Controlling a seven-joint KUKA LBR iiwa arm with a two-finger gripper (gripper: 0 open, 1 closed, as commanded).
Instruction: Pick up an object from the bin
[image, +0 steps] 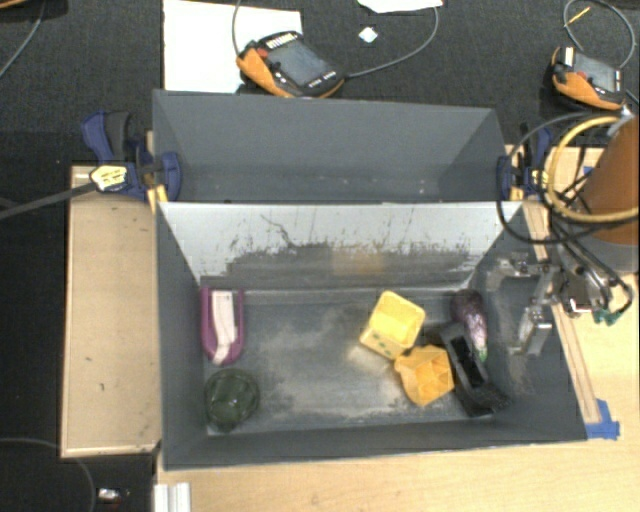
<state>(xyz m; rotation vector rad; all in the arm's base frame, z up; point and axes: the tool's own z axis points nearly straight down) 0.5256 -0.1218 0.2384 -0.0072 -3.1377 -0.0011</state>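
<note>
The gripper (533, 328) hangs at the 3 o'clock side of the grey bin (330, 245), over the slanted right wall. I cannot tell if it is open or closed, and it is not touching any of the toys.

The closest thing is a small dark purple thing (470, 322). It sits at 9 o'clock from the gripper, just beside it, at the foot of the right wall. A long black thing (470, 375) lies at 7 o'clock from the gripper, right below the purple one and touching it.

Farther in, a crumpled orange-yellow lump (428, 376) lies against the black thing's left side. A yellow block (392, 322) stands tilted at 11 o'clock from the lump, touching it.

Well apart, on the 9 o'clock side of the bin, a purple and white thing (222, 325) lies by the left wall. A dark green ball (232, 398) sits just below it, in the 7 o'clock corner.
</note>
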